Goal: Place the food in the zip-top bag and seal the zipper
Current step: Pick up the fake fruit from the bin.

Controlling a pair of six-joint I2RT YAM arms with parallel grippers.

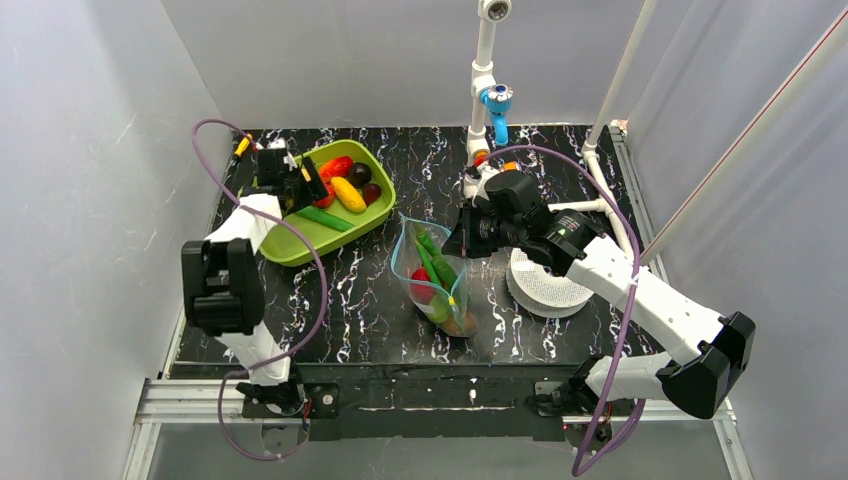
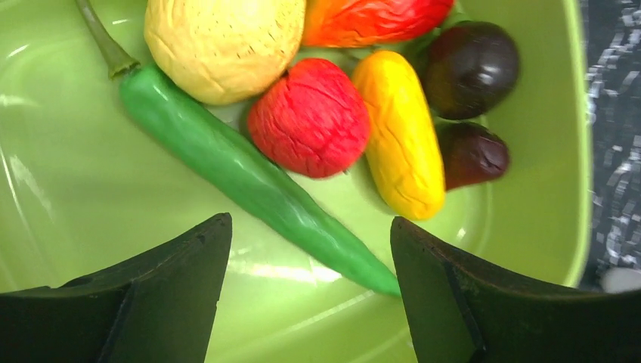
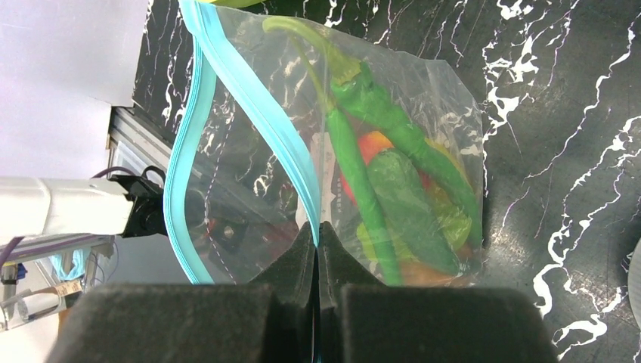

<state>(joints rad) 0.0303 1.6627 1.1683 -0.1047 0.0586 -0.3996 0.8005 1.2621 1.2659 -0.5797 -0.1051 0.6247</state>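
Clear crinkly zip-top bag sitting on the middle of the black marbled table, bottom resting on the surface, mouth gaping toward the far side. Light blue zipper running unsealed along both lips, the two strips bowing well apart. Inside, food showing through the film: two green chilli peppers lying lengthwise, red, orange and paler green pieces beneath them. Black-padded right gripper pinching fully closed on one lip of the bag at the zipper strip.

Lime-green oval tray lying left of the bag and apart from it, carrying more food:
- long green chilli
- wrinkled red fruit
- yellow oblong piece
- two dark purple plums
- pale yellow knobbly piece
- red-orange piece

Black-fingered left gripper hovering over the tray, jaws spread wide and gripping nothing, the tip of the long green chilli showing between them in the wrist view. White ribbed disc sitting just right of the bag, under the right arm.
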